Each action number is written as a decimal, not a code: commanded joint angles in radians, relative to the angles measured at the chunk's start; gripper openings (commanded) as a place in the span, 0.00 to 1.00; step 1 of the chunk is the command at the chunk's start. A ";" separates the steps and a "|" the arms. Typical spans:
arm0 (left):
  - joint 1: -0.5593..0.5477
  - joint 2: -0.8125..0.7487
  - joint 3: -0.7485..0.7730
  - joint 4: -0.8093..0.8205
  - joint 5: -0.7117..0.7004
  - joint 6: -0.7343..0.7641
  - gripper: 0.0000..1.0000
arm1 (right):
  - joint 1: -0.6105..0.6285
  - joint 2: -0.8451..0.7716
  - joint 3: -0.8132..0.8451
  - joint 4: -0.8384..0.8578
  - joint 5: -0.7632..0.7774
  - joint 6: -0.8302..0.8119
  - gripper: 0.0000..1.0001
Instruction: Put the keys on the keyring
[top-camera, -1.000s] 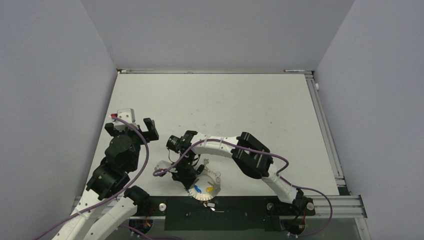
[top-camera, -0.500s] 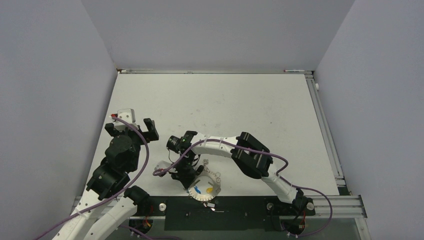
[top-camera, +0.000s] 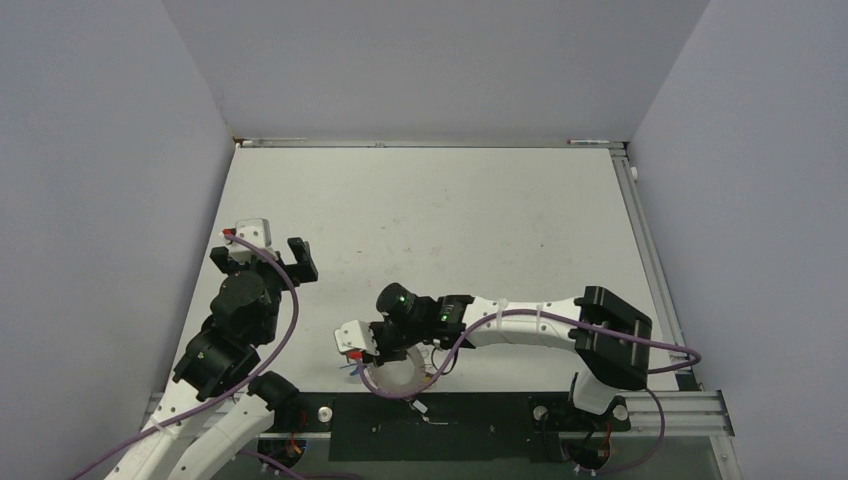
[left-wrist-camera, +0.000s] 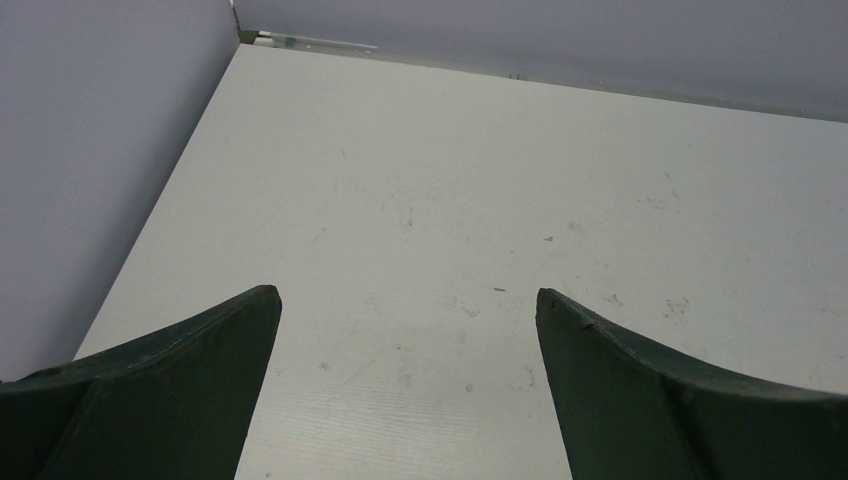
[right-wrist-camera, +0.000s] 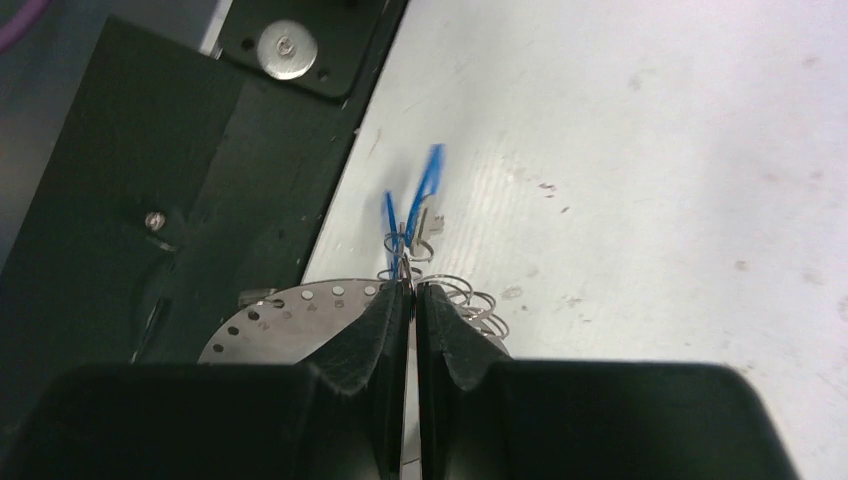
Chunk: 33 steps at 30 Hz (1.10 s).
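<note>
My right gripper (top-camera: 362, 354) (right-wrist-camera: 412, 287) is shut just above the table's near edge. Two blue-headed keys (right-wrist-camera: 424, 188) stick out past its tips, blurred, pinched by their small wire ring. In the top view the same keys (top-camera: 350, 368) show as a blue fleck left of the keyring (top-camera: 386, 389). The keyring (right-wrist-camera: 290, 310) is a silvery round piece with numbered holes. It lies flat under the fingers (right-wrist-camera: 375, 330), with small wire loops (right-wrist-camera: 468, 298) at its rim. My left gripper (top-camera: 270, 250) (left-wrist-camera: 408, 295) hangs open over bare table at the left, far from the keys.
The black mounting plate (top-camera: 430, 425) (right-wrist-camera: 150, 200) runs along the near edge, right beside the keyring. Grey walls enclose the table (top-camera: 450, 210) on three sides. A purple cable (top-camera: 450, 345) loops over the right arm.
The right arm rose and turned its gripper over about the same spot. Its gripper closed, and the blue keys moved from inside the keyring to its left side. The left arm stayed still.
</note>
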 joint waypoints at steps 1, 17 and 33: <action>-0.004 -0.012 -0.001 0.057 0.016 0.012 0.98 | 0.028 -0.120 -0.095 0.280 0.141 0.082 0.05; -0.028 -0.183 -0.108 0.247 0.379 0.112 0.99 | 0.056 -0.564 -0.383 0.540 0.344 0.194 0.05; -0.044 -0.130 -0.065 0.382 1.079 0.126 1.00 | 0.056 -0.968 -0.619 0.894 0.499 0.321 0.05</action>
